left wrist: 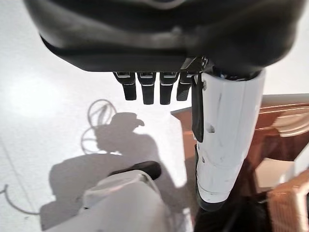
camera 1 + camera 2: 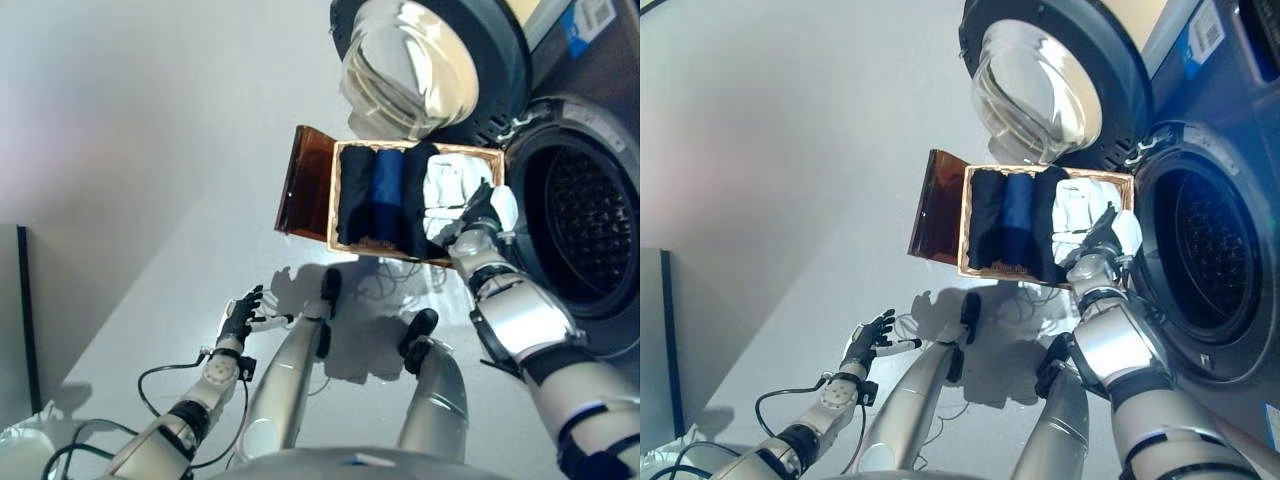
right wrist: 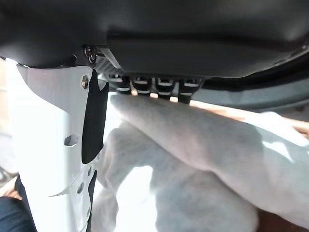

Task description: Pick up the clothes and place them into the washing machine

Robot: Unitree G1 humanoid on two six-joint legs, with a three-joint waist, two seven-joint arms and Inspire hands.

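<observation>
A wicker basket [image 2: 334, 200] stands on a brown translucent stand in front of the washing machine's open drum [image 2: 580, 225]. Rolled clothes lie in it side by side: a black one [image 2: 357, 195], a blue one [image 2: 386, 190], another black one [image 2: 418, 195] and a white garment [image 2: 445, 185] at the drum end. My right hand [image 2: 482, 212] rests on the white garment [image 3: 193, 159] with straight fingers, its white-covered thumb [image 3: 53, 145] alongside the cloth and not pinching it. My left hand [image 2: 240, 315] hangs low at the left over the bare floor, open and holding nothing.
The machine's round glass door [image 2: 420, 65] stands swung open behind the basket. The brown translucent stand sticks out from under the basket's left side. A dark panel [image 2: 22, 310] stands at the far left. Pale floor spreads to the left of the basket.
</observation>
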